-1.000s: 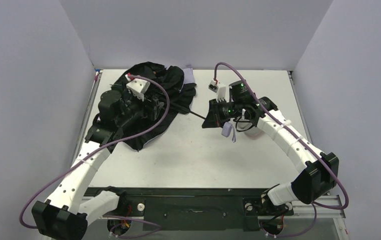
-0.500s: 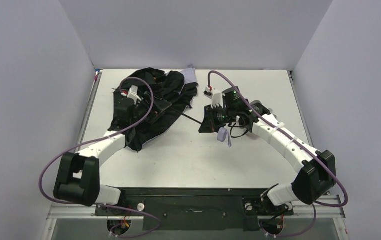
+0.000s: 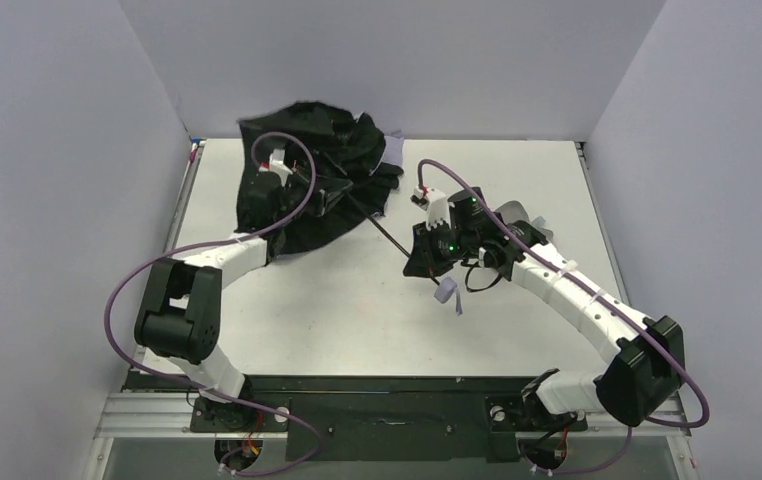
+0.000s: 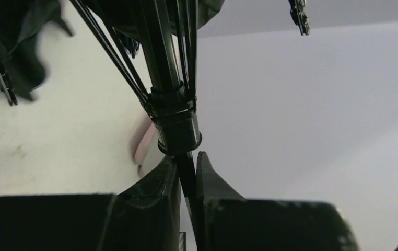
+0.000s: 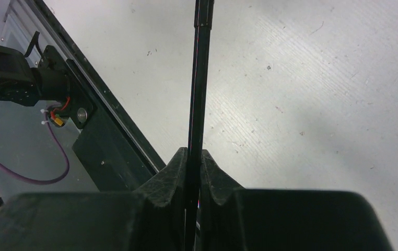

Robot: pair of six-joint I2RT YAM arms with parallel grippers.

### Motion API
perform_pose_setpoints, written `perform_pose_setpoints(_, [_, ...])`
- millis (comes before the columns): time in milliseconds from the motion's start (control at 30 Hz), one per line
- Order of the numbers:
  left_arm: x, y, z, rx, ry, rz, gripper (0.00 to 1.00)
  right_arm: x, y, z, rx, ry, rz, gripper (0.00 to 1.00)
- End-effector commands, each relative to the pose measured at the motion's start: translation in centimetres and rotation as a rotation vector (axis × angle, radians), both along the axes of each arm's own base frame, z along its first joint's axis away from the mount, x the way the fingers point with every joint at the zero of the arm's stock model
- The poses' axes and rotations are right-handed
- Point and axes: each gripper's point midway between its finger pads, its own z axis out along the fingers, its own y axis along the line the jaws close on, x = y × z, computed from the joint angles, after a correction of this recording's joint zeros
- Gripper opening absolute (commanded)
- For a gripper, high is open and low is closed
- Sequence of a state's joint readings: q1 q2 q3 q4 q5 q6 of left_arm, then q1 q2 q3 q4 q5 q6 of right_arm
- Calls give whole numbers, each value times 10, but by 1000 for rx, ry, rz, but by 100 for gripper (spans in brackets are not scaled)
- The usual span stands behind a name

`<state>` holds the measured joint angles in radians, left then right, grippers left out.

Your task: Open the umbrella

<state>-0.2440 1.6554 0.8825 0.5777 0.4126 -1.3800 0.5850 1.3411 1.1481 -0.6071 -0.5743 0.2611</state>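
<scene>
Black-lined umbrella [image 3: 302, 175] stands taller at the far-left corner of the table [image 3: 517, 330] than a second ago. The left gripper [image 4: 187, 163] pinches its shaft [image 3: 382, 228] below the runner [image 4: 178, 128], while the right gripper [image 5: 194, 157] clamps the shaft mid-table.

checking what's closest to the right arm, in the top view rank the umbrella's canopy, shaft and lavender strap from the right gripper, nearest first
1. shaft: clamped in the right gripper, running off to its back left.
2. lavender strap: hanging just on its near side.
3. canopy: farthest, bunched at the back left.
</scene>
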Motion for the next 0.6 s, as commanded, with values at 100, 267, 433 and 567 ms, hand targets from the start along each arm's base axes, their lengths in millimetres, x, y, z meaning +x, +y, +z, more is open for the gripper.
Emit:
perform_pose_setpoints(100, [-27, -34, 222, 275, -1014, -193, 0, 19, 14, 90, 226, -385, 9, 0])
perform_pose_setpoints(267, [-66, -39, 267, 583, -1438, -210, 0, 39, 14, 147, 320, -622, -43, 0])
perform_pose_setpoints(433, [-123, -49, 291, 894, -1778, -155, 0, 58, 6, 171, 317, -793, -103, 0])
perform_pose_setpoints(567, [-137, -56, 285, 1018, -1889, -123, 0, 65, 8, 184, 345, -844, -122, 0])
